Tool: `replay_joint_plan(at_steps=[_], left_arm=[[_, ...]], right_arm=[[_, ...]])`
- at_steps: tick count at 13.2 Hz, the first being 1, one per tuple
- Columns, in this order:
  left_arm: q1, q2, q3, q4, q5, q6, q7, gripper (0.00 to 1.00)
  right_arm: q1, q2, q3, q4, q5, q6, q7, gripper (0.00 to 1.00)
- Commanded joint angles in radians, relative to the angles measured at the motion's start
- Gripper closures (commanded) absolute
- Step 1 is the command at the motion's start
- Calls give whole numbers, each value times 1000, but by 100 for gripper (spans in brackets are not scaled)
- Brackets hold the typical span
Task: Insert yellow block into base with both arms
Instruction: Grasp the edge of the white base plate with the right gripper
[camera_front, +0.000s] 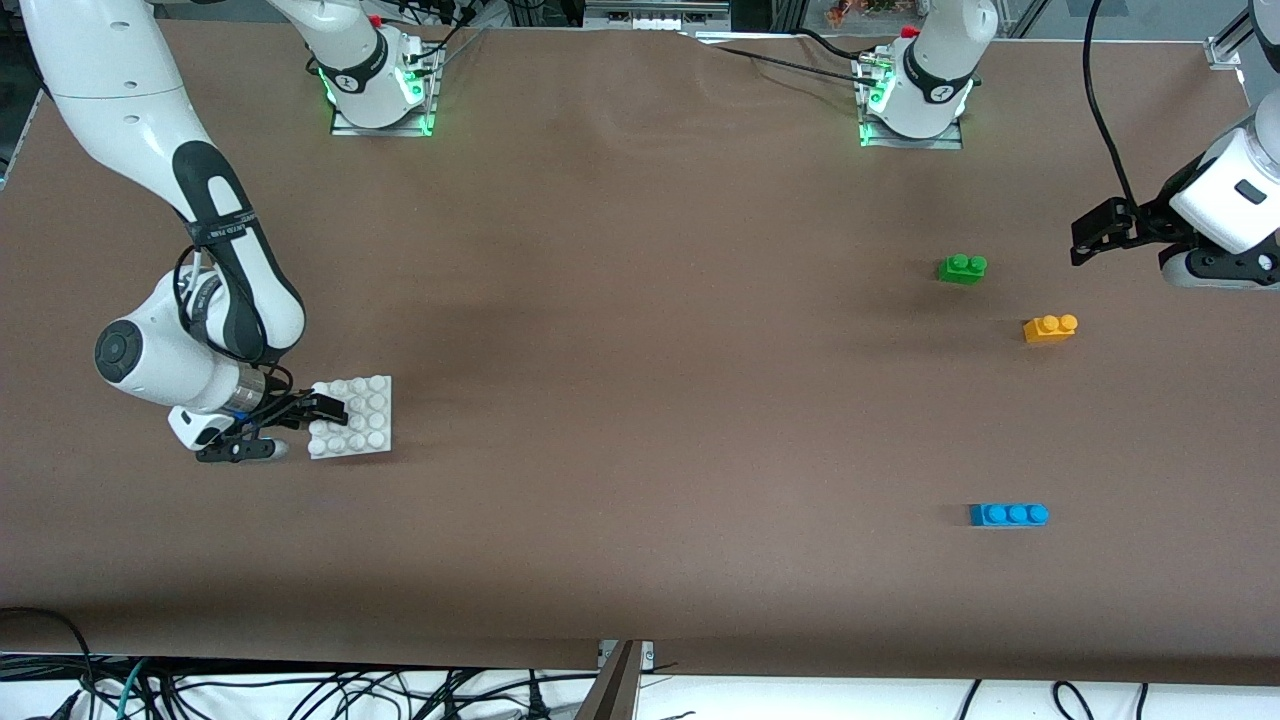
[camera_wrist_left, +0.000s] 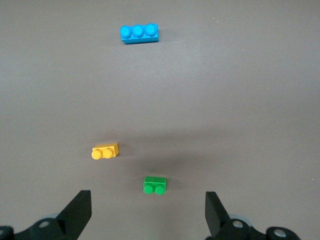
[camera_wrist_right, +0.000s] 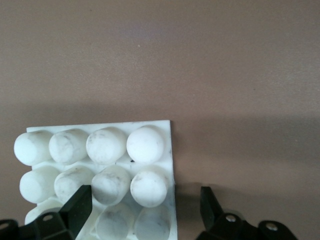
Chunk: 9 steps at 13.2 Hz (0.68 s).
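The yellow block (camera_front: 1050, 327) lies on the table toward the left arm's end, with its two studs up. It also shows in the left wrist view (camera_wrist_left: 105, 150). The white base (camera_front: 365, 415) lies toward the right arm's end. My right gripper (camera_front: 296, 425) is open and low at the base's edge. In the right wrist view (camera_wrist_right: 145, 210) one finger (camera_wrist_right: 76, 207) is over the base's studs (camera_wrist_right: 145, 144) and the other is over the bare table beside the base. My left gripper (camera_front: 1092, 236) is open and empty in the air, high above the table; the left wrist view (camera_wrist_left: 148, 215) shows nothing between its jaws.
A green two-stud brick (camera_front: 962, 267) lies a little farther from the front camera than the yellow block, and shows in the left wrist view (camera_wrist_left: 154, 185). A blue three-stud brick (camera_front: 1008, 514) lies nearer to the front camera (camera_wrist_left: 139, 33). Cables hang at the table's near edge.
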Motion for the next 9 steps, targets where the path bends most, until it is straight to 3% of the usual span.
replay_joint_plan(at_steps=[1, 9], left_arm=[[10, 8, -5, 24, -14, -23, -2, 0], [10, 8, -6, 24, -14, -25, -2, 0]], right_arm=[[-11, 11, 7, -18, 14, 29, -32, 6], [-5, 22, 32, -18, 49, 46, -32, 42]])
